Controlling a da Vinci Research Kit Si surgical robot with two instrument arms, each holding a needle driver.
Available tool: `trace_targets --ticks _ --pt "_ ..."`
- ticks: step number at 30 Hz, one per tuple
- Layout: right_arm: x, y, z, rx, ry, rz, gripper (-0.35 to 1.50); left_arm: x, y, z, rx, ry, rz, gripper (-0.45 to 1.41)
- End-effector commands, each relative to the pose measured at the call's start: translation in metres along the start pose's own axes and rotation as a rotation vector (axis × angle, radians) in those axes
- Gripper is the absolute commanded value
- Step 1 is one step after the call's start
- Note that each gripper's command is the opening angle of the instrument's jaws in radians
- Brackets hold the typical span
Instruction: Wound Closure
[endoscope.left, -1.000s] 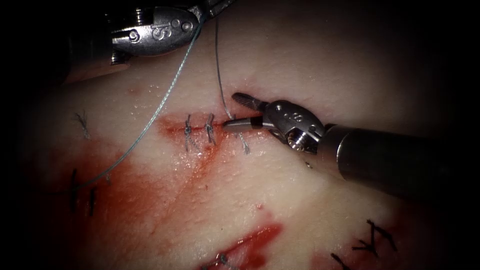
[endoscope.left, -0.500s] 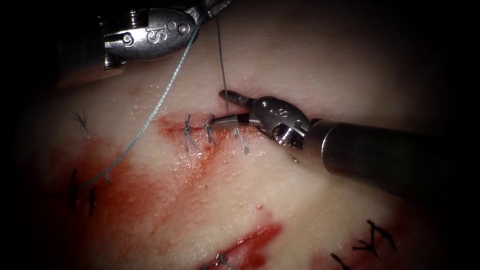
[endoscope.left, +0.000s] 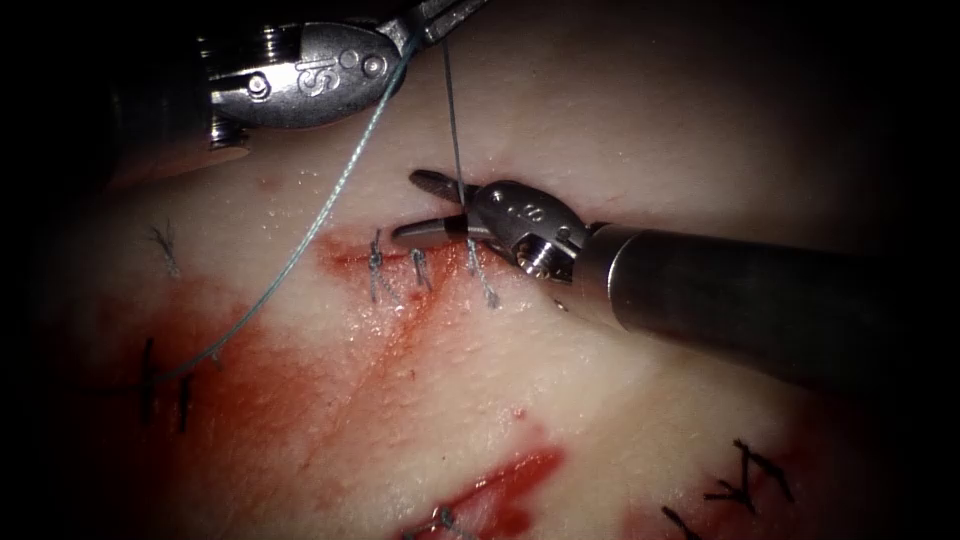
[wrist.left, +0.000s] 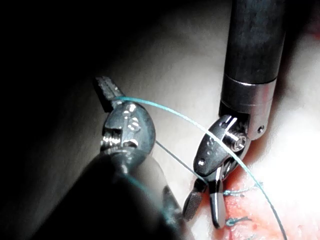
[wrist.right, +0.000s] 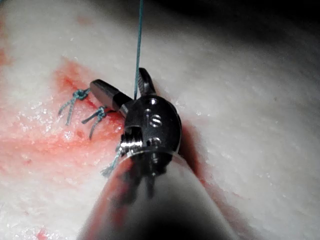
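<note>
My left tool (endoscope.left: 440, 14) is shut on the blue thread (endoscope.left: 452, 120) above the cut (endoscope.left: 345, 252). One strand runs straight down to the newest stitch (endoscope.left: 485, 285). The other strand (endoscope.left: 300, 250) trails down to the left across the tissue. Coming in from the right, my right tool (endoscope.left: 408, 205) is open, and the taut strand passes between its jaws just above the stitch line. In the left wrist view the left tool (wrist.left: 107, 91) grips the thread (wrist.left: 165, 107), with the right tool (wrist.left: 202, 205) open beyond it. The right wrist view has the thread (wrist.right: 138, 45) entering the right tool's (wrist.right: 120, 80) open jaws.
Two earlier knotted stitches (endoscope.left: 375, 265) lie left of the newest one. Red fluid (endoscope.left: 330, 400) spreads below the cut. Dark stitches sit at the far left (endoscope.left: 150, 385) and lower right (endoscope.left: 745, 480). Another red cut (endoscope.left: 500, 490) lies near the bottom edge.
My right tool has slid left along the cut with its jaws open, so that they now straddle the taut strand. The left tool has kept its hold on the thread and barely shifted.
</note>
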Motion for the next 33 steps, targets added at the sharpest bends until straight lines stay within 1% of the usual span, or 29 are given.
trace_targets --ticks 1,8,10,11,12,13,14,15,18,20,21,22,23,24,25,27,28,30,31,32,33 --pt "0.0002 -0.0001 0.0015 0.005 0.006 -0.001 1.48 -0.0002 -0.0005 0.0009 0.002 0.003 0.002 -0.45" --pt "0.0001 -0.0002 0.0021 0.002 0.008 -0.020 1.46 0.0006 -0.0004 0.0007 0.001 0.010 0.005 -0.45" --pt "0.0000 -0.0003 0.0021 0.006 0.015 -0.028 1.36 0.0012 -0.0003 0.0007 0.001 0.015 0.004 -0.45" --pt "-0.0001 -0.0003 0.0021 0.010 0.016 -0.035 1.21 0.0014 -0.0003 0.0006 0.001 0.018 0.003 -0.45" --pt "-0.0003 -0.0006 0.0019 0.070 0.028 -0.041 0.26 0.0017 -0.0002 0.0006 0.001 0.023 0.008 -0.45" --pt "-0.0003 -0.0006 0.0019 0.070 0.028 -0.041 0.26 0.0017 -0.0002 0.0006 0.001 0.023 0.008 -0.45" --pt "-0.0003 -0.0007 0.0019 0.088 0.032 -0.055 -0.25 0.0019 -0.0001 0.0006 0.001 0.025 0.007 -0.45" --pt "-0.0002 -0.0011 0.0019 0.108 0.039 -0.106 -0.35 0.0021 -0.0001 0.0007 0.001 0.028 0.006 -0.45" --pt "0.0001 -0.0015 0.0020 0.086 0.049 -0.152 -0.35 0.0021 0.0000 0.0007 0.001 0.030 0.006 -0.45" --pt "0.0009 -0.0022 0.0021 0.081 0.081 -0.174 -0.35 0.0019 0.0000 0.0007 -0.001 0.037 0.010 -0.45" --pt "0.0014 -0.0022 0.0020 0.103 0.097 -0.170 0.02 0.0018 -0.0001 0.0006 -0.003 0.041 0.009 -0.45" --pt "0.0014 -0.0022 0.0020 0.103 0.097 -0.170 0.02 0.0018 -0.0001 0.0006 -0.003 0.041 0.009 -0.45" --pt "0.0017 -0.0021 0.0017 0.100 0.095 -0.166 0.68 0.0017 -0.0003 0.0004 -0.004 0.038 0.014 -0.45" --pt "0.0018 -0.0020 0.0014 0.077 0.088 -0.163 1.20 0.0015 -0.0004 0.0003 -0.004 0.032 0.019 -0.45" --pt "0.0018 -0.0016 0.0003 0.038 0.074 -0.154 1.40 0.0011 -0.0008 0.0000 -0.007 0.020 0.028 -0.45" --pt "0.0016 -0.0010 -0.0011 0.020 0.066 -0.142 1.40 0.0005 -0.0012 -0.0003 -0.009 0.014 0.027 -0.45" --pt "0.0016 -0.0010 -0.0011 0.020 0.066 -0.142 1.40 0.0005 -0.0012 -0.0003 -0.009 0.014 0.027 -0.45" --pt "0.0014 0.0001 -0.0032 -0.018 0.051 -0.127 1.40 -0.0003 -0.0014 -0.0004 -0.011 0.008 0.033 -0.45" --pt "0.0012 0.0016 -0.0056 -0.049 0.040 -0.118 1.41 -0.0007 -0.0012 -0.0004 -0.010 0.010 0.037 -0.45" --pt "0.0012 0.0016 -0.0056 -0.049 0.040 -0.118 1.41 -0.0007 -0.0012 -0.0004 -0.010 0.010 0.037 -0.45" --pt "0.0011 0.0030 -0.0080 -0.068 0.041 -0.114 1.40 -0.0006 -0.0005 -0.0002 -0.010 0.007 0.038 -0.45"
